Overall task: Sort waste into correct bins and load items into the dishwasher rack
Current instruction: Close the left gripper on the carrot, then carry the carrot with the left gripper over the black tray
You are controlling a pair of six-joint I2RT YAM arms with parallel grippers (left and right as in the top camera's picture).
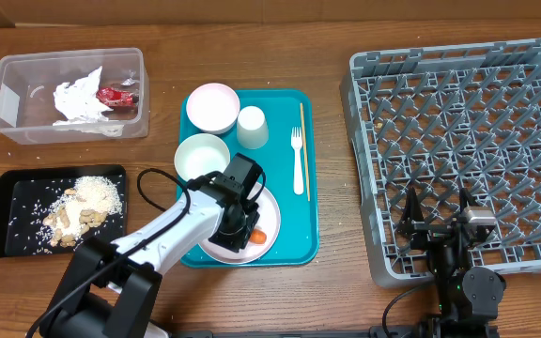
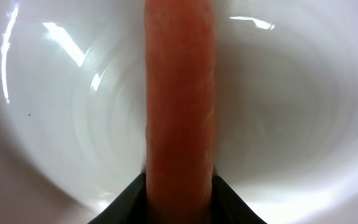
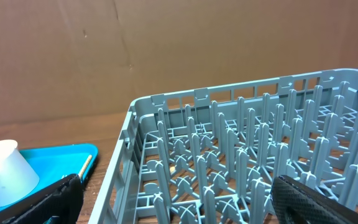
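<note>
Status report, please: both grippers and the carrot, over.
Left gripper shut on carrot, carrot on plate. Right gripper open, at rack. Nothing blocking the carrot.

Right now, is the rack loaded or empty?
Empty of dishes: the rack shows only bare pegs where visible; the bowls, cup and fork sit on the tray.

Legend: on the desk [image 1: 346, 28] you are viewing one grey rack [image 1: 458, 150], one teal tray [image 1: 285, 169], one clear tub [image 1: 26, 70] and one black tray [image 1: 17, 216]. You are counting two white bowls [image 1: 212, 107] [image 1: 202, 157], one plate [image 1: 212, 250], one cup [image 1: 252, 127], one fork [image 1: 298, 160], one wooden stick [image 1: 302, 141], one carrot [image 1: 258, 237], one crumpled paper [image 1: 78, 99] and one red wrapper [image 1: 117, 95].
</note>
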